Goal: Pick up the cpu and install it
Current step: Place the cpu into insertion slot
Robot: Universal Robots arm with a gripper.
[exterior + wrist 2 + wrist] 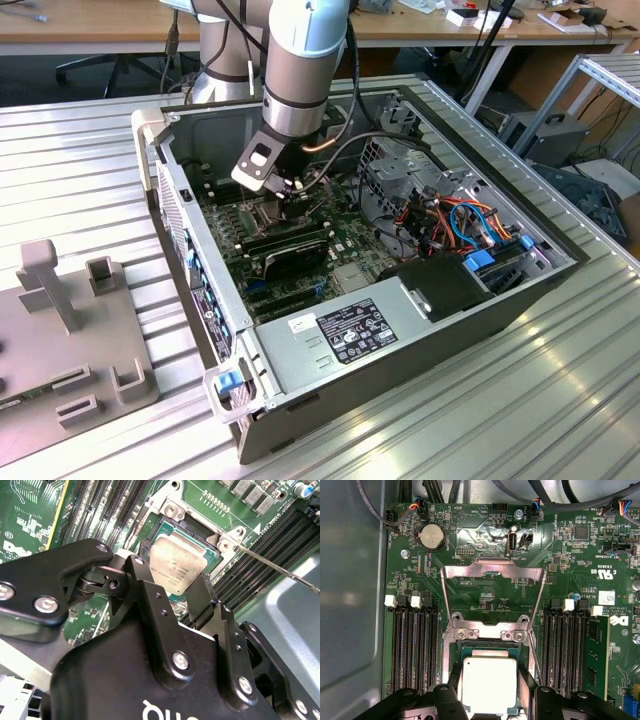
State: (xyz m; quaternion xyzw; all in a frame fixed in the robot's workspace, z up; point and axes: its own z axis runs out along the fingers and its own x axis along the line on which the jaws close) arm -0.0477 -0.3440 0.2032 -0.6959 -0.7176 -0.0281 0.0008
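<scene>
First wrist view: hand clamped on cpu by opposite edges, at open socket.

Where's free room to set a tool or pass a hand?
Bare: ribbed table on the exterior view's right of the case, and the strip between case and grey fixture plate. Crowded: around the socket, where the gripper holds the cpu, and the cabled drive bay.
</scene>
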